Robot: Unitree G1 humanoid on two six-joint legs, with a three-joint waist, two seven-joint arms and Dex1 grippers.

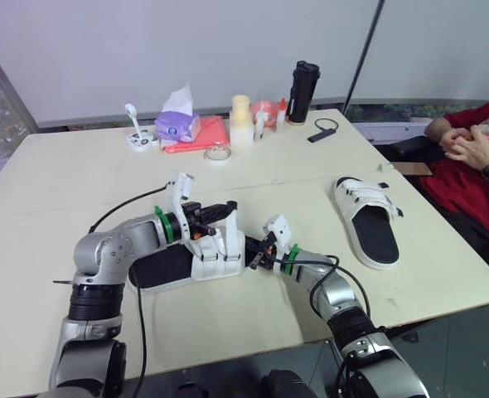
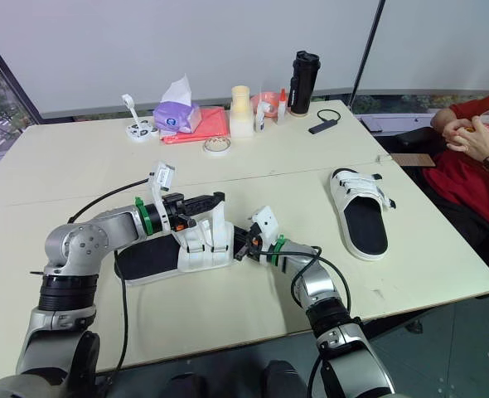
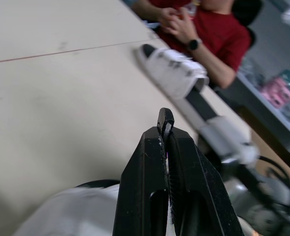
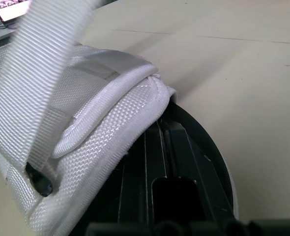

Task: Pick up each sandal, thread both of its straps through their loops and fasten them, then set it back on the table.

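The near sandal (image 1: pixel 171 267) lies flat on the tabletop (image 1: pixel 70 178), close to the front edge and between the two arms, with its black footbed facing up. Its white upper sits at the end nearer the right arm.

The left pincer (image 1: pixel 229 206) reaches over that upper. Its fingers (image 3: pixel 152 162) are pressed together, and only a thin pale sliver shows at the tips. One white strap (image 1: pixel 230 225) stands upright from the upper to those tips, so the pincer appears to be clamped on the strap's free end. In the right wrist view the same webbing runs taut on a slant across the upper.

The right pincer (image 1: pixel 251 248) comes in low from the other side and touches the end of the same sandal. Its two black fingers (image 4: pixel 152 157) lie side by side with only a seam between them. Their tips are tucked under the padded edge of the upper, and whether they nip any fabric cannot be told.

The second sandal (image 1: pixel 369 222) lies flat, well apart on the robot's right, with both of its white straps lying across its upper.

Along the far side of the tabletop stand a purple tissue box (image 1: pixel 178 125), a roll of tape (image 1: pixel 218 153) and a black bottle (image 1: pixel 302 91). A person in a red shirt sits at the right edge with their hands (image 1: pixel 470 148) clasped.
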